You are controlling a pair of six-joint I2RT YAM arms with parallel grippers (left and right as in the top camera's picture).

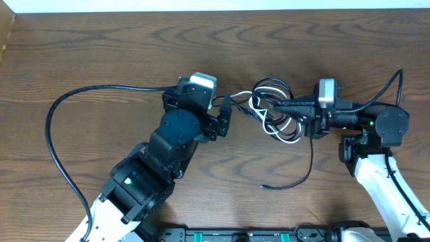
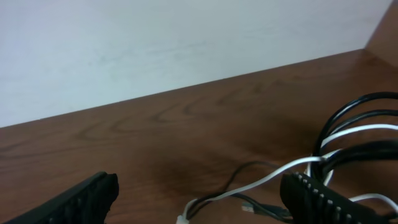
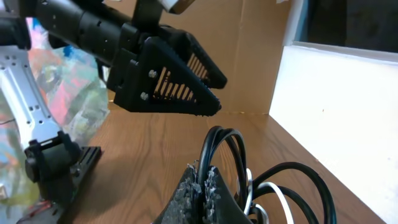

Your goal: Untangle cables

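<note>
**Cables** [image 1: 275,113]: one bunch, several black cords and one white cord [image 2: 264,180], in tangled loops above mid-bench, between the two arms. A single black cord [image 1: 306,168] trails from the bunch toward the near edge, and its loose end hangs in the air.

**Right jaws:** fully closed. The fingertips [image 3: 202,183] pinch the black loops of the bunch. In the right wrist view a black loop arches up from the pinch point, and white strands show just behind it.

**Left jaws:** wide apart, gripping nothing. The fingers [image 2: 314,199] are high over the bench at the bunch's left side. In the left wrist view the white cord and a thin black one hang in the air in the gap between them, and the black loops pile up by the right-hand finger. Whether that finger touches the loops cannot be told.

**Bench** [image 1: 101,54]: dark wood grain, with the bunch held up above it. A white wall [image 2: 155,43] runs along its far edge.
</note>
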